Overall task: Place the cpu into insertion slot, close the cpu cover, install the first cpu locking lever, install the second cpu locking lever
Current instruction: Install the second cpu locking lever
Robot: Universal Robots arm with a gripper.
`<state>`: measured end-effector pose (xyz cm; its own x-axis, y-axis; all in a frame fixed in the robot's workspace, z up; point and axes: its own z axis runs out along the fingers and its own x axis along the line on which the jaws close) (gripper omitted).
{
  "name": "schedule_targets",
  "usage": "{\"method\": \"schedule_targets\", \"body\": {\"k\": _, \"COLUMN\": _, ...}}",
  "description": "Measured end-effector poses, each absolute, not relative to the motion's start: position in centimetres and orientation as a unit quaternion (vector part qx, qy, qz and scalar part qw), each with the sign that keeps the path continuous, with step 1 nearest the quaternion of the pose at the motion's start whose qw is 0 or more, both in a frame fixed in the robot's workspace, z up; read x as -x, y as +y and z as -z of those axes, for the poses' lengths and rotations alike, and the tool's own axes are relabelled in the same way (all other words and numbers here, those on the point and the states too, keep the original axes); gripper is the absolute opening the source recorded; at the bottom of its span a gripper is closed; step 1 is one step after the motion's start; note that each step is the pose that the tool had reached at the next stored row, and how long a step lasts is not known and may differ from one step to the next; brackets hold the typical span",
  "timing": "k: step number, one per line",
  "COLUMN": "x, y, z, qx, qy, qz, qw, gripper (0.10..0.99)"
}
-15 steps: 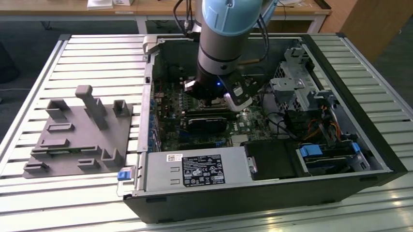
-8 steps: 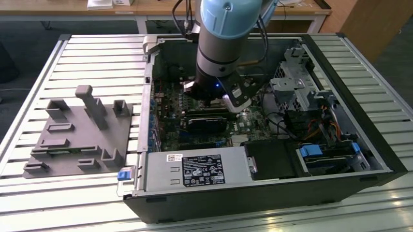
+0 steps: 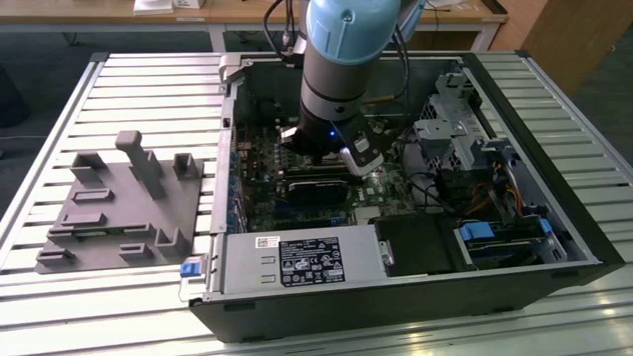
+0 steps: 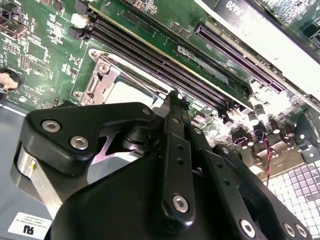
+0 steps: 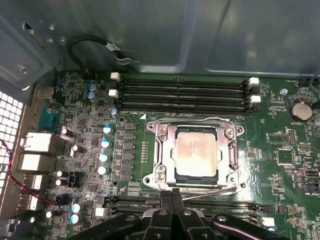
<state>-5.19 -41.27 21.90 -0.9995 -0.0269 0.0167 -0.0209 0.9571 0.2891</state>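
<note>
Already seated: cpu [image 5: 196, 153], pale metallic top showing through the central window of the cpu cover [image 5: 168, 150], which lies flat over the insertion slot [image 5: 152, 178] on the green motherboard [image 5: 280, 160] in the first wrist view. Thin lever rod [image 5: 210, 193] slanting across the socket's near edge, just beside the jaws' tips; whether hooked down or loose, cannot tell. Jaws [image 5: 172, 192] clenched, black fingers [image 5: 165, 199] pressed together with no gap, nothing between them, tips hovering just at the near rim of the cover. Four long black memory slots [image 5: 182, 92] beyond the socket, a row of blue-topped capacitors [image 5: 105, 150] to one side, a round coin battery [image 5: 300, 110] to the other.

Same closed fingers [image 4: 176, 145] seen edge-on in the second wrist view, tip beside the metal socket frame [image 4: 102, 75], with a strip of the pale cpu [image 4: 131, 90] showing past it.

From the exterior view: open computer case [image 3: 514, 245] lying on a slatted tabletop [image 3: 148, 89], arm [image 3: 342, 67] reaching straight down into its middle, gripper [image 3: 327, 159] low over the board. Silver-labelled power supply box [image 3: 296, 263] along the case's near edge, black rectangular card [image 3: 316, 189] just below the wrist, blue-tabbed drive bay [image 3: 494, 237] toward the exterior view's right. Grey fixture block [image 3: 124, 204] with upright posts on the tabletop at the exterior view's left, just beside the case.
</note>
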Motion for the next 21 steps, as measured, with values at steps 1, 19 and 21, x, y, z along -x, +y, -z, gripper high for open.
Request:
{"method": "schedule_targets", "body": {"k": 1, "x": 5.19, "y": -41.27, "z": -21.86, "qx": -0.012, "qy": -0.989, "qz": 0.146, "qw": 0.010, "gripper": 0.106}}
{"method": "schedule_targets", "body": {"k": 19, "x": 5.61, "y": -42.14, "z": -21.15, "qx": -0.011, "qy": -0.986, "qz": 0.167, "qw": 0.010, "gripper": 0.106}}
{"method": "schedule_targets", "body": {"k": 21, "x": 5.72, "y": -42.26, "z": -21.07, "qx": -0.009, "qy": -0.985, "qz": 0.170, "qw": 0.010, "gripper": 0.106}}
